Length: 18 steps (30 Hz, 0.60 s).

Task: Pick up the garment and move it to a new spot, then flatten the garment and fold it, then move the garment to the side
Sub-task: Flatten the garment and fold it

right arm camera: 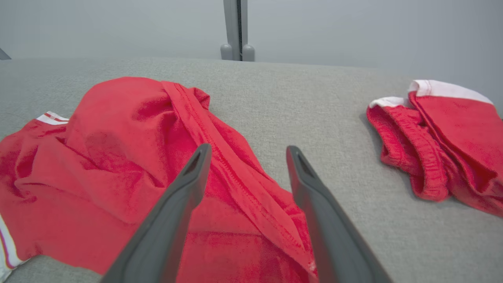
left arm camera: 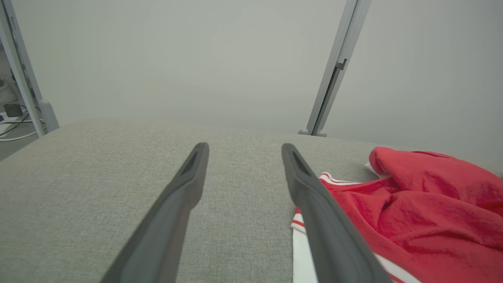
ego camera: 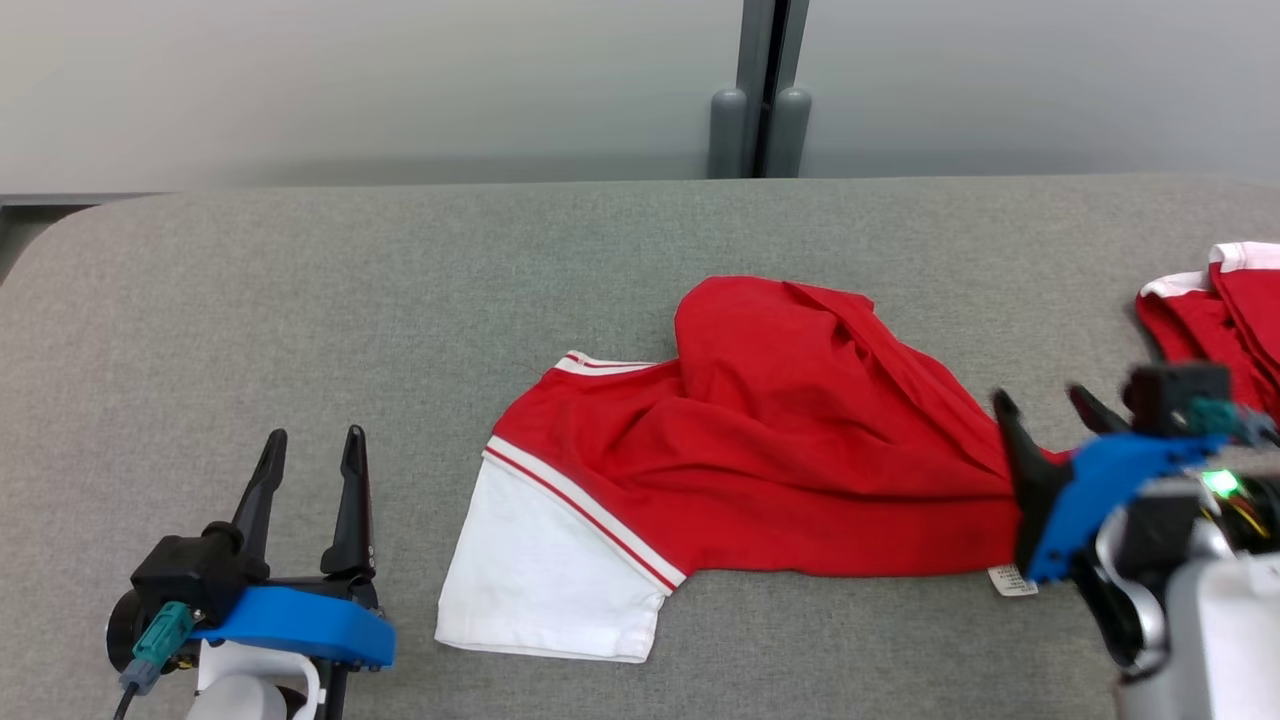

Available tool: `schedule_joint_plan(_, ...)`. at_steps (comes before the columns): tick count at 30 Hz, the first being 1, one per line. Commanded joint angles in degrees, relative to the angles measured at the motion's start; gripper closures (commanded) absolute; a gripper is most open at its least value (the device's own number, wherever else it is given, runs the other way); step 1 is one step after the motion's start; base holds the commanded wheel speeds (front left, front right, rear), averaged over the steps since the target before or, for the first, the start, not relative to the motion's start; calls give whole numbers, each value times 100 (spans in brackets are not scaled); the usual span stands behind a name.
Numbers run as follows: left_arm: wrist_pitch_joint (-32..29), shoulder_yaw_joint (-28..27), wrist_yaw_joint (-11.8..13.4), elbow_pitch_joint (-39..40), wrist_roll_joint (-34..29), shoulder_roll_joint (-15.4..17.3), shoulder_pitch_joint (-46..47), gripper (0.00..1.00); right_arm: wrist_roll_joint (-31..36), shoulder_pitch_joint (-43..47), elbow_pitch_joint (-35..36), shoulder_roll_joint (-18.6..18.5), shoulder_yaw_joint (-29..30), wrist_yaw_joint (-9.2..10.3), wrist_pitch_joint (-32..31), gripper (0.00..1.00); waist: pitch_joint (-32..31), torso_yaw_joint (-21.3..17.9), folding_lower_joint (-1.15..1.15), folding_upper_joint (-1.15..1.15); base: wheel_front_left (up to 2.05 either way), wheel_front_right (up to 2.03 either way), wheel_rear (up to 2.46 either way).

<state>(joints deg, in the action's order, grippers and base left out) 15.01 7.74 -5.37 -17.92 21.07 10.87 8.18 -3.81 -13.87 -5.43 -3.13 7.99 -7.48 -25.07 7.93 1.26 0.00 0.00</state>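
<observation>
One red garment (ego camera: 780, 440) lies crumpled in the middle of the grey table (ego camera: 300, 290), with its white part flat at the left; the folds hide its true shape. The right gripper (right arm camera: 248, 149) hovers over its right end, fingers wide apart, gripping nothing; it is blurred in the head view. The left gripper (ego camera: 315, 435) is well to the left, also spread and empty. A second garment (ego camera: 1230, 310) lies at the right, cut off by the edge.

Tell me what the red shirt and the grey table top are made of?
The shirt looks like soft knit cloth, maybe cotton or a blend: matte, with loose folds and stitched seams. The table top seems covered in grey woven fabric: a fine speckled weave shows, with no shine. What lies underneath is hidden.
</observation>
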Motion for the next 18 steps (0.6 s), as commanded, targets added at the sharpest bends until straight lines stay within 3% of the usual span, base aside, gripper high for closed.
schedule_joint_plan(1,23,-46,-16,10,-31,10,33,0,13,-182,32,26,-168,-3,-92,0,51,30,0,0,0,0,0)
schedule_joint_plan(8,24,-19,-76,47,-102,-34,278,0,-25,-1553,-992,-133,-1007,-2,-304,0,406,255,0,0,0,0,0)
schedule_joint_plan(18,24,161,-171,69,-216,-107,703,0,462,-3117,-2924,-298,-1183,-2,-422,0,931,713,0,0,0,0,0)
